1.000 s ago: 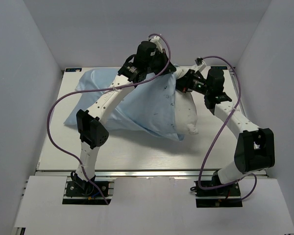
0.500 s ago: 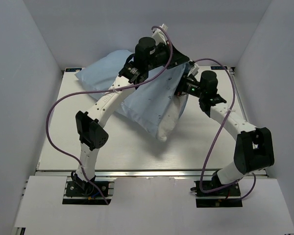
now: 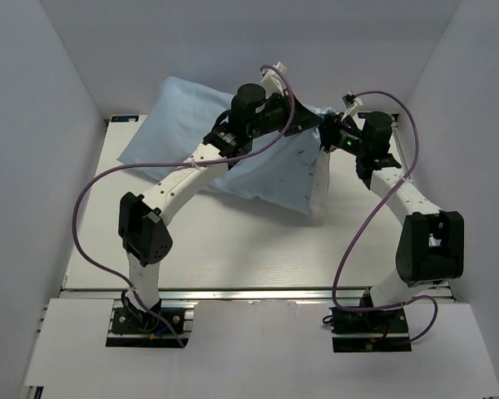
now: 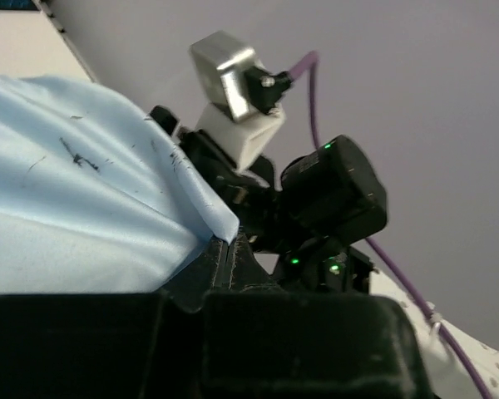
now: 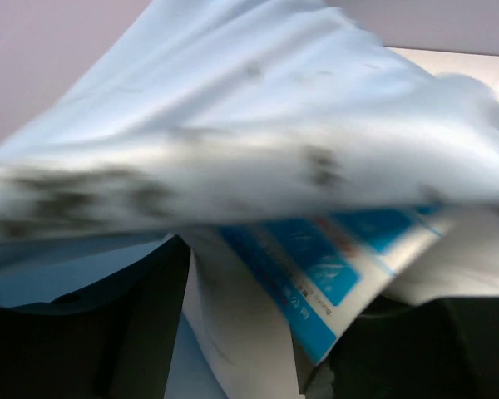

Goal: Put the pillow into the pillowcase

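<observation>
Lifted higher than a second ago, the one wrinkly light-blue fabric pillowcase (image 3: 175, 112) now bulges toward the far-left corner of the white table (image 3: 233, 249). One plump white pillow (image 3: 319, 179) is mostly inside it, only its near-right end showing. Two grippers: my left gripper (image 4: 223, 249) is pinching the pillowcase hem. My right gripper (image 3: 328, 133) sits at that hem, blurred cloth across it, and is opening.

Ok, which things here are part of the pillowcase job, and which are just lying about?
Job: pillow, pillowcase, left end effector pinching the pillowcase hem, right end effector at the cloth.
Not the job: only the table and purple cables.
</observation>
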